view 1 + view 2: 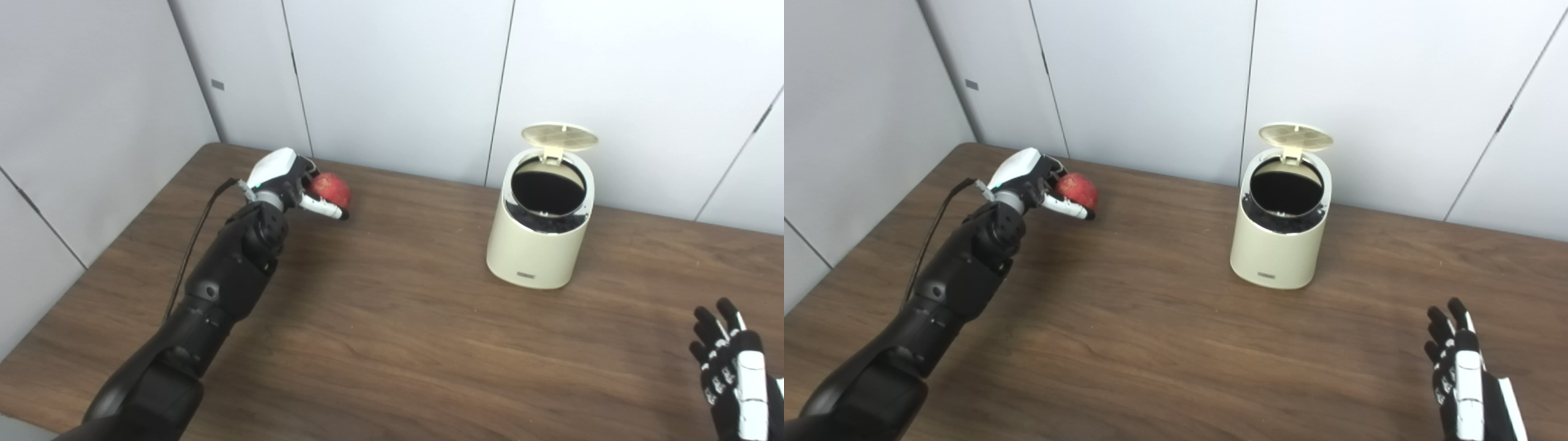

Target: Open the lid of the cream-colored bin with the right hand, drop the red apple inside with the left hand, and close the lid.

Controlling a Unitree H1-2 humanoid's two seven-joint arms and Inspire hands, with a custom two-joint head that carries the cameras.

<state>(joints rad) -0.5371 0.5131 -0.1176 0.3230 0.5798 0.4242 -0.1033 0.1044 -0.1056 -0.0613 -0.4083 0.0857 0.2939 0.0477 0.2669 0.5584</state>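
Observation:
The cream-colored bin [539,245] stands on the brown table, right of centre. Its round lid [559,136] is flipped up at the back, showing the dark inside. At the far left of the table my left hand [288,180] is shut on the red apple [331,188], with its fingers wrapped around the fruit, about a bin's height or more to the left of the bin. Down in the bottom right corner my right hand [732,367] is open, fingers spread and pointing up, holding nothing, well in front of the bin.
The wooden table [392,318] runs back to grey wall panels on the far and left sides. A black cable [196,239] hangs along my left forearm.

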